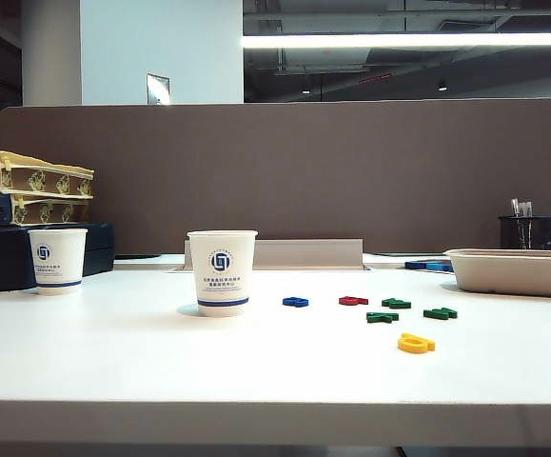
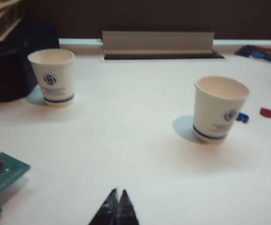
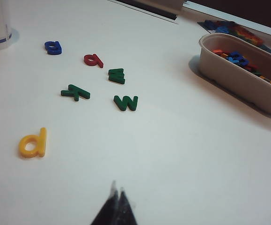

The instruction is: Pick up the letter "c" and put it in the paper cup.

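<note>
The white paper cup (image 1: 222,272) with its blue logo stands upright left of the table's middle; the left wrist view also shows the paper cup (image 2: 218,109), and its floor is hidden from me. The letter "c" is out of view in every frame. My left gripper (image 2: 118,191) is shut and empty over bare table, well short of the cup. Also shut with nothing in it, my right gripper (image 3: 117,190) hangs near the loose letters. Neither gripper appears in the exterior view.
A smaller-looking cup (image 1: 58,260) stands at the left by dark boxes. Right of the paper cup lie a blue letter (image 1: 295,302), a dark red letter (image 1: 353,300), green letters (image 1: 382,316) and a yellow letter (image 1: 416,343). A tray (image 1: 513,271) of letters sits back right.
</note>
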